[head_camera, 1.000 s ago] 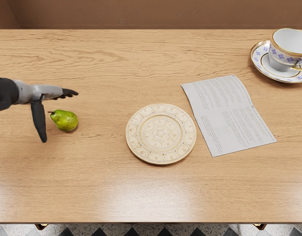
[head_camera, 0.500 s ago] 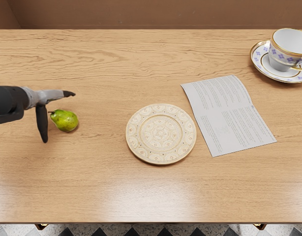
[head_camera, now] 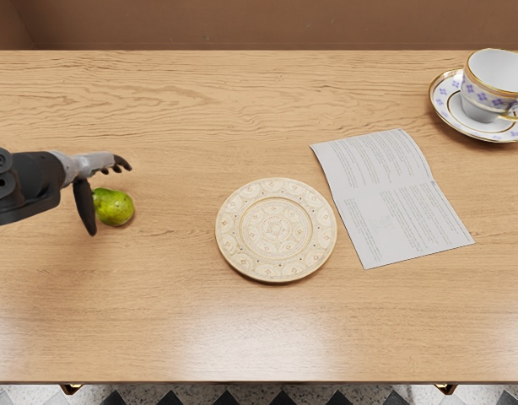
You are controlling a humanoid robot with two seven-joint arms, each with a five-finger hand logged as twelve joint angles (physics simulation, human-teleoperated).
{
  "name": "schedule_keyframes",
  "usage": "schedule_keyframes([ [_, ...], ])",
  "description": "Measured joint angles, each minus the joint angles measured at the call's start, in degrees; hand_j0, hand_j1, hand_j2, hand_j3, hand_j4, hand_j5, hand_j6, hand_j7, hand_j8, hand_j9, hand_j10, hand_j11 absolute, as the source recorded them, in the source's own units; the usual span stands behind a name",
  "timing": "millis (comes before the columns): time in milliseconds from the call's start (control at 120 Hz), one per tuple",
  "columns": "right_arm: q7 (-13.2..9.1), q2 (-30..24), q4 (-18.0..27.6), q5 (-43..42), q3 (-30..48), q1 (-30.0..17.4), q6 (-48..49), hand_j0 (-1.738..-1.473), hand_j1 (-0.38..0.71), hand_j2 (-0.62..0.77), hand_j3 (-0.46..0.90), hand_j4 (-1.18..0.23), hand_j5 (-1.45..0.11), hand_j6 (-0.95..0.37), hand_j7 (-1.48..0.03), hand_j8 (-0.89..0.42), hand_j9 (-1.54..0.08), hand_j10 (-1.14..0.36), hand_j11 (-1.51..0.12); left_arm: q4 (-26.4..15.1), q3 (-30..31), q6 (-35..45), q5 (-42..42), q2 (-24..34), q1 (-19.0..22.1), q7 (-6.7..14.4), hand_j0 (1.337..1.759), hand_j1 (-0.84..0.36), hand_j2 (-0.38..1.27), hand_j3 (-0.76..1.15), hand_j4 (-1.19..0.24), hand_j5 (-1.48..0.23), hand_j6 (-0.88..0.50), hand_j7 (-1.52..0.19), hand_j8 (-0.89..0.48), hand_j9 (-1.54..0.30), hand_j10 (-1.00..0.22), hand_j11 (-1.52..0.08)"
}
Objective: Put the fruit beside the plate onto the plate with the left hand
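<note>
- Pear (head_camera: 116, 207), green, lies on its side on the wooden table (head_camera: 242, 110), well to the left of the plate (head_camera: 276, 185) and clear of it.
- Left hand (head_camera: 90, 171) reaches in from the left edge and hangs right over the pear's left end. Its fingers (head_camera: 116, 162) are spread wide and point past the fruit's far side, and the thumb (head_camera: 85, 209) drops down in front of it.
- Nothing is gripped. The thumb overlaps the pear's left end, but whether it touches cannot be told from here.
- The plate is cream with a patterned rim and sits near the middle of the table with nothing on it.
- Just right of it lies a printed sheet of paper (head_camera: 390, 196), flat and slightly askew.
- In the far right corner a white cup (head_camera: 498, 78) with blue and gold trim stands on its matching saucer (head_camera: 449, 99).
- The tabletop is light wood with a strong grain. A brown wall (head_camera: 284, 21) runs behind it, and a strip of checkered floor (head_camera: 242, 397) shows below the near edge.
</note>
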Motion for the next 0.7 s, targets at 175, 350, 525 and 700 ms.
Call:
schedule_keyframes([
  [175, 0.0, 0.0, 0.0, 0.0, 0.0, 0.0, 0.0, -1.658, -0.32, -0.01, 0.00, -0.03, -0.03, -0.03, -0.03, -0.03, -0.03, -0.03, -0.03, -0.2, 0.3, 3.6, 3.1, -1.5, 1.0, 0.1, 1.658, 0.13, 0.04, 0.00, -0.19, -0.25, -0.19, -0.24, -0.19, -0.24, -0.19, -0.24],
  [350, 0.0, 0.0, 0.0, 0.0, 0.0, 0.0, 0.0, -1.658, -0.32, -0.01, 0.00, -0.03, -0.03, -0.03, -0.03, -0.03, -0.03, -0.03, -0.03, -0.7, 0.5, 5.3, 4.5, -1.9, 1.2, 0.6, 1.658, 0.11, 0.04, 0.00, -0.20, -0.26, -0.21, -0.26, -0.21, -0.26, -0.20, -0.26],
  [525, 0.0, 0.0, 0.0, 0.0, 0.0, 0.0, 0.0, -1.658, -0.32, -0.01, 0.00, -0.03, -0.03, -0.03, -0.03, -0.03, -0.03, -0.03, -0.03, -1.1, 0.6, 5.7, 4.8, -1.9, 1.5, 1.2, 1.658, 0.10, 0.04, 0.00, -0.21, -0.27, -0.21, -0.27, -0.21, -0.27, -0.21, -0.27],
  [700, 0.0, 0.0, 0.0, 0.0, 0.0, 0.0, 0.0, -1.658, -0.32, -0.01, 0.00, -0.03, -0.03, -0.03, -0.03, -0.03, -0.03, -0.03, -0.03, -1.1, 0.8, 5.7, 4.8, -2.1, 1.7, 1.4, 1.658, 0.09, 0.05, 0.00, -0.23, -0.29, -0.23, -0.29, -0.23, -0.29, -0.22, -0.29],
])
